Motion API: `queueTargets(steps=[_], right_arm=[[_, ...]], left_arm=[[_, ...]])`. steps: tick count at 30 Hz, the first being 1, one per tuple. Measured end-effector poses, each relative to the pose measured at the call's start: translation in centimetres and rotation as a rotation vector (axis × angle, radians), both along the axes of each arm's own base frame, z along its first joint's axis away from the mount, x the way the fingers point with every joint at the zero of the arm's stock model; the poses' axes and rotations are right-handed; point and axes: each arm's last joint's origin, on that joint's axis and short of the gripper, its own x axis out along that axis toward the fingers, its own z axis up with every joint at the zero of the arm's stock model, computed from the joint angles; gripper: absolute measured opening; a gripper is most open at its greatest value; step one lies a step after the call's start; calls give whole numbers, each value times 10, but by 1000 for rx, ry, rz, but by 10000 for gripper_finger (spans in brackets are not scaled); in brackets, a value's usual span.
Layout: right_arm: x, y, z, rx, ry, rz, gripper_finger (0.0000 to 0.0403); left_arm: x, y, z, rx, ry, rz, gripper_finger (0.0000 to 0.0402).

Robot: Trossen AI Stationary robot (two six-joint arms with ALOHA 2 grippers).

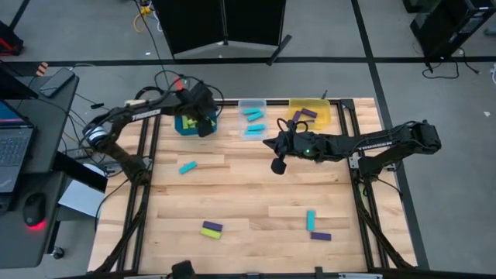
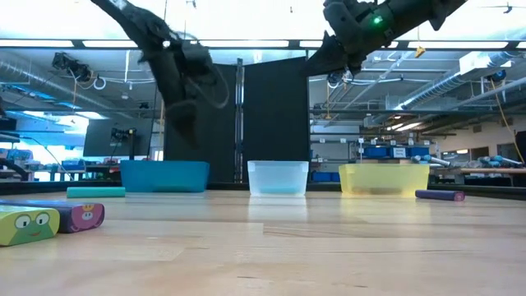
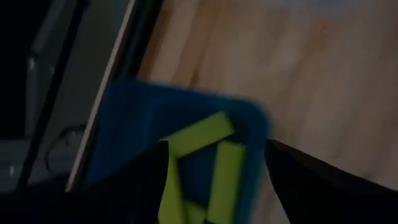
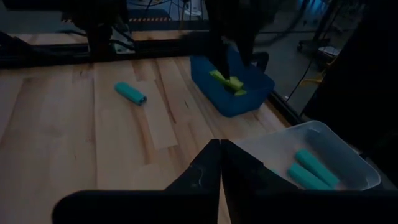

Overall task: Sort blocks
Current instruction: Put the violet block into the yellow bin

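- Nearest the front edge of the pale wooden tabletop (image 1: 256, 198), four small bar-shaped blocks are lying unsorted: a lime green one (image 1: 211, 232) touching a purple one (image 1: 212, 226), and a cyan one (image 1: 311, 220) just beside another purple one (image 1: 321, 236).
- Farther in, a lone cyan block (image 1: 187, 167) is waiting on the left side.
- The right gripper (image 1: 277, 165) is hovering mid-table, its jaws closed on nothing.
- At the far edge, the left gripper (image 1: 203, 124) is hanging over the blue square plastic bin (image 1: 181, 126), its jaws spread wide and empty above the lime green blocks (image 3: 200, 133) inside.
- The clear bin (image 1: 251, 103) is holding cyan blocks (image 1: 254, 117); the yellow bin (image 1: 322, 101) is holding purple ones (image 1: 304, 115).
- Judging by this, sorting is mostly done, with five blocks left.
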Motion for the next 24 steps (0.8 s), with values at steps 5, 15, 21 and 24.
queueTargets(steps=[5, 15, 21, 24], right_arm=[[-1, 0, -2, 6, 21, -1, 17], [-1, 5, -3, 34, 25, 5, 23], [-1, 11, -3, 52, 13, 20, 21], [-1, 14, -3, 56, 12, 28, 21]], left_arm=[[5, -48, 27, -40, -143, -194, 261], [4, -173, 35, -233, -21, -505, 254], [7, -241, 31, -286, -16, -645, 254], [7, -265, 26, -307, -56, -641, 254]])
